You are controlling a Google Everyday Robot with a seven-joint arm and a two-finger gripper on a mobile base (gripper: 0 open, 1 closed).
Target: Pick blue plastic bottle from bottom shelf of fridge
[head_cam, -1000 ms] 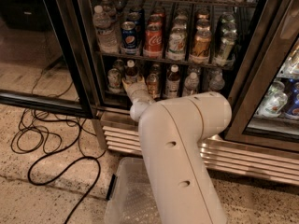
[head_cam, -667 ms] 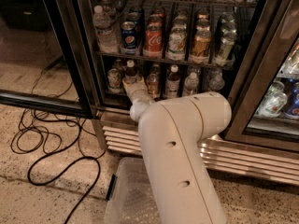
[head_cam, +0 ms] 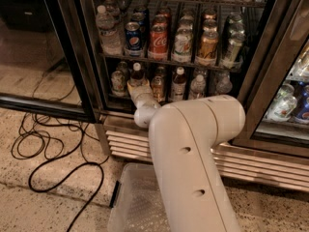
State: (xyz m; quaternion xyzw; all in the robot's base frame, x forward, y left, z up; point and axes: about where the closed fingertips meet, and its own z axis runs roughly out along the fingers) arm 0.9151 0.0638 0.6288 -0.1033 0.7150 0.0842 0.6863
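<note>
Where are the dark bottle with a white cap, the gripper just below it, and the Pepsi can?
dark bottle (head_cam: 137, 75), camera view, on its body under the cap.
gripper (head_cam: 138, 87), camera view, on its pale end, just below the dark bottle.
Pepsi can (head_cam: 132, 36), camera view, on its blue front.

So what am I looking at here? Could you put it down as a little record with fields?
place: fridge, door open
gripper: inside, at the left of the bottom shelf
target: blue plastic bottle, white cap, upright, right at the gripper
rack above: soda cans
floor: black cable, clear bin
</note>
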